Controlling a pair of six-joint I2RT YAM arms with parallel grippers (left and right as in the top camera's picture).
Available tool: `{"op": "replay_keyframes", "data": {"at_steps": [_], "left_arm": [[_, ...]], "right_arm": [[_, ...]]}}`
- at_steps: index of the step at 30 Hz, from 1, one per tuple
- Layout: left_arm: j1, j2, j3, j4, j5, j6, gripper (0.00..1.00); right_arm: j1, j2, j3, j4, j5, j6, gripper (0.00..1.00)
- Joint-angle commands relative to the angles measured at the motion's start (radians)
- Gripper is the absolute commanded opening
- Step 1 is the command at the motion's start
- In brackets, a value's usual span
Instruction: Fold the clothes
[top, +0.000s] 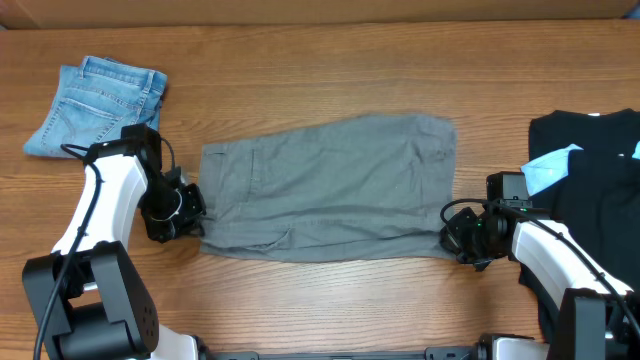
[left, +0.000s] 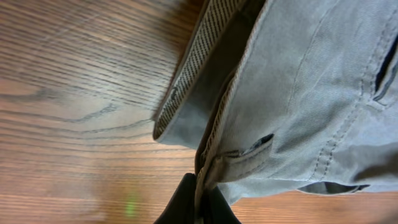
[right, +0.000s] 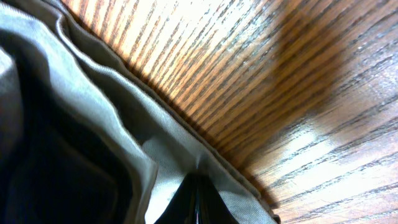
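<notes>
Shorts (top: 330, 185), left pincer (left: 198, 200) pinching waistband (left: 214, 152), right pincer (right: 194, 202) pinching hem (right: 168, 158)

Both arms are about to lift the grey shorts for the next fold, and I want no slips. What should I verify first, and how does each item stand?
1. Left gripper pinches the grey shorts at the waistband: ok.
2. Right gripper pinches the hem: ok.
3. Shorts lie flat, lightly wrinkled: ok.
4. Denim shorts lie apart from them: ok.
5. Black garments lie apart from them: ok.
6. Every cloth layer caught in each pinch: cannot tell.
</notes>
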Motion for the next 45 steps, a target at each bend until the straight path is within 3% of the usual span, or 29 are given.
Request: {"op": "replay_keyframes", "data": {"at_steps": [1,3,5,6,7,9,16,23,26,28,30,34,39,45], "left_arm": [[0.011,-0.026,0.019,-0.007,-0.068,0.005,0.05],[0.011,-0.026,0.019,-0.002,-0.063,0.005,0.15],[0.011,-0.026,0.019,0.001,-0.052,0.005,0.42],[0.01,-0.026,0.019,0.002,-0.045,0.005,0.52],[0.008,-0.026,0.019,0.004,-0.04,0.005,0.58],[0.008,-0.026,0.019,0.004,-0.028,0.009,0.59],[0.01,-0.026,0.061,-0.016,0.009,0.046,0.44],[0.008,-0.026,0.291,-0.112,0.018,0.08,0.36],[-0.004,-0.026,0.35,-0.099,0.079,0.095,0.17],[-0.021,-0.026,0.347,-0.068,0.101,0.098,0.09],[-0.045,-0.023,0.321,-0.023,0.098,0.105,0.04],[-0.101,-0.023,0.19,0.131,0.101,0.106,0.04],[-0.15,-0.017,-0.005,0.234,0.11,0.09,0.04],[-0.154,-0.017,-0.163,0.257,0.035,0.091,0.04]], "right_arm": [[0.005,0.078,-0.062,-0.004,0.071,0.006,0.04],[0.005,0.078,-0.062,-0.004,0.071,0.006,0.04],[0.005,0.078,-0.062,-0.005,0.07,0.006,0.05],[0.005,0.078,-0.061,-0.005,0.063,0.005,0.11],[0.005,0.078,-0.06,-0.006,0.063,0.004,0.19],[0.005,0.069,-0.047,-0.032,0.06,0.003,0.25],[0.005,-0.101,0.069,-0.242,0.097,-0.025,0.29],[0.005,-0.341,0.282,-0.428,0.118,-0.098,0.3],[0.005,-0.405,0.354,-0.409,0.06,-0.192,0.3],[0.006,-0.418,0.364,-0.395,0.055,-0.191,0.26],[0.006,-0.404,0.357,-0.381,0.055,-0.192,0.22],[0.007,-0.313,0.328,-0.344,0.036,-0.21,0.12],[0.035,-0.14,0.293,-0.274,-0.107,-0.368,0.11],[0.082,0.074,0.28,-0.312,-0.1,-0.397,0.12]]}}
